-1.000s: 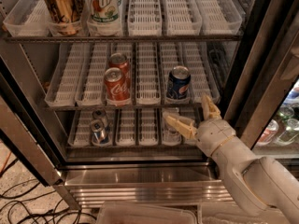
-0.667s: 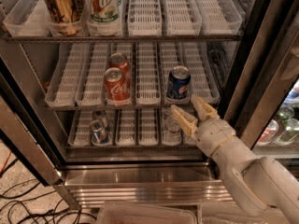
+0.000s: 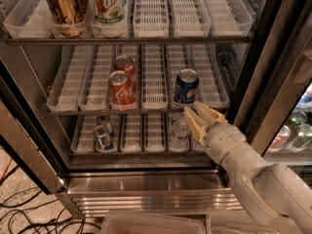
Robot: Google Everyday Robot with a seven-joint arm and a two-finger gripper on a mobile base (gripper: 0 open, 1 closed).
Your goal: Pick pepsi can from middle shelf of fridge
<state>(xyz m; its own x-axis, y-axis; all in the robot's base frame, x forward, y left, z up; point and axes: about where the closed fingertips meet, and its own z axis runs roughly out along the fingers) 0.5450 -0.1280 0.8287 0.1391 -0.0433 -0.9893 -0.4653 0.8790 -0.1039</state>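
Observation:
The pepsi can stands upright at the front of a lane on the right side of the middle shelf of the fridge. It is dark blue with a silver top. Two red cola cans stand one behind the other, two lanes to its left. My gripper is at the front edge of the middle shelf, just below and slightly right of the pepsi can. Its fingers are a little apart, point up-left toward the can and hold nothing.
The top tier holds a tall gold can and a green-white can. The lowest tier holds small silver-blue cans and a clear bottle. A dark door edge stands close on my right. Cables lie on the floor.
My gripper has stayed just under the pepsi can. Its fingers have drawn closer together.

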